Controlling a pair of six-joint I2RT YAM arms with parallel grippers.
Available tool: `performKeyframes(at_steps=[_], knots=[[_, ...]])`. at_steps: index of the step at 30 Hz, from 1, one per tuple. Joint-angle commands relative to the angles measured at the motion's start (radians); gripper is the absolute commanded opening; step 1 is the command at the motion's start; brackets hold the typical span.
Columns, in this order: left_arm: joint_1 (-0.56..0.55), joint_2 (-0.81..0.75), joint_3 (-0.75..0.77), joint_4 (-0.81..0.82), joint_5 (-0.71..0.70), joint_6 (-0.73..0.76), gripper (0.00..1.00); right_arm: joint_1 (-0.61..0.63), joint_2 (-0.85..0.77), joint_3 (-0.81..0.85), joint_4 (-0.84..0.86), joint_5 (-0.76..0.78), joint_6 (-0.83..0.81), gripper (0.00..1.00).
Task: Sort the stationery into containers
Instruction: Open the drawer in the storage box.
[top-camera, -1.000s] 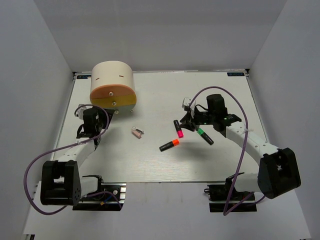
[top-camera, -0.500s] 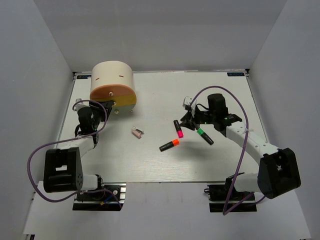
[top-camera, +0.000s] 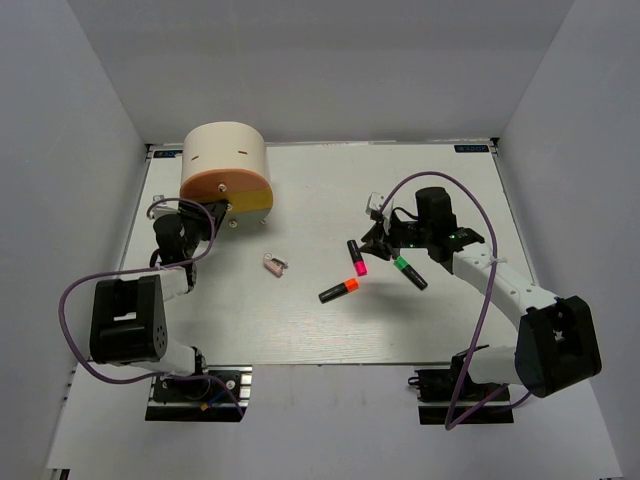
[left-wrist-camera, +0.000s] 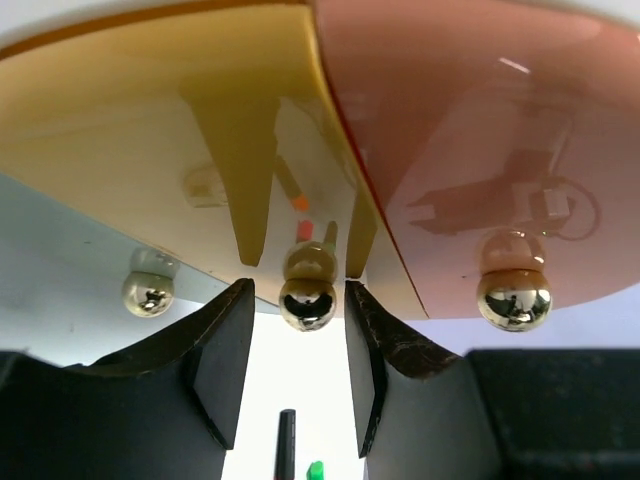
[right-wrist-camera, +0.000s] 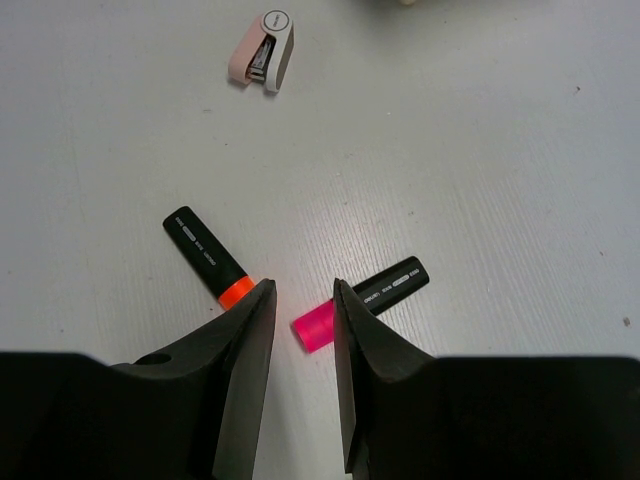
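Observation:
The cream drum organiser (top-camera: 225, 165) stands at the back left, its yellow and orange front (left-wrist-camera: 150, 120) facing my left gripper (top-camera: 208, 212). That gripper (left-wrist-camera: 297, 295) is open, and its jaws straddle the middle brass knob (left-wrist-camera: 307, 303) with a small gap on each side. My right gripper (top-camera: 372, 243) is open and empty, well above the table (right-wrist-camera: 300, 290). The pink-capped marker (right-wrist-camera: 365, 303) lies just right of its gap, and the orange-capped marker (right-wrist-camera: 207, 257) lies to its left. The green-capped marker (top-camera: 409, 271) lies beside the right arm. The pink-and-white clip (top-camera: 273, 264) lies mid-table. The pale-yellow sticks are out of view.
Two more brass knobs (left-wrist-camera: 148, 291) (left-wrist-camera: 513, 297) flank the middle one on the organiser's front. White walls close in the table (top-camera: 470, 190) on three sides. The right arm's purple cable (top-camera: 487, 280) loops above it.
My left gripper has moved forward and up to the organiser's front, and its jaws now sit around the middle knob. The right arm and the markers have hardly moved.

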Motion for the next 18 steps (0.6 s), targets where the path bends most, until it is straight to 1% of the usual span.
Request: performKeyframes(at_steps=[1, 9, 14, 16, 18], knots=[[0.007, 0.009, 0.019, 0.064, 0.032, -0.005, 0.51, -0.006, 0.007, 0.007, 0.01, -0.012, -0.015, 0.36], [0.007, 0.018, 0.019, 0.064, 0.052, -0.005, 0.51, -0.007, 0.017, 0.014, 0.012, -0.015, -0.015, 0.36], [0.007, 0.037, 0.031, 0.064, 0.052, -0.005, 0.47, -0.006, 0.022, 0.014, 0.01, -0.016, -0.018, 0.36], [-0.002, 0.046, 0.044, 0.064, 0.052, -0.005, 0.43, -0.007, 0.021, 0.016, 0.01, -0.016, -0.018, 0.36], [-0.002, 0.057, 0.056, 0.055, 0.052, -0.005, 0.43, -0.007, 0.024, 0.014, 0.007, -0.018, -0.021, 0.36]])
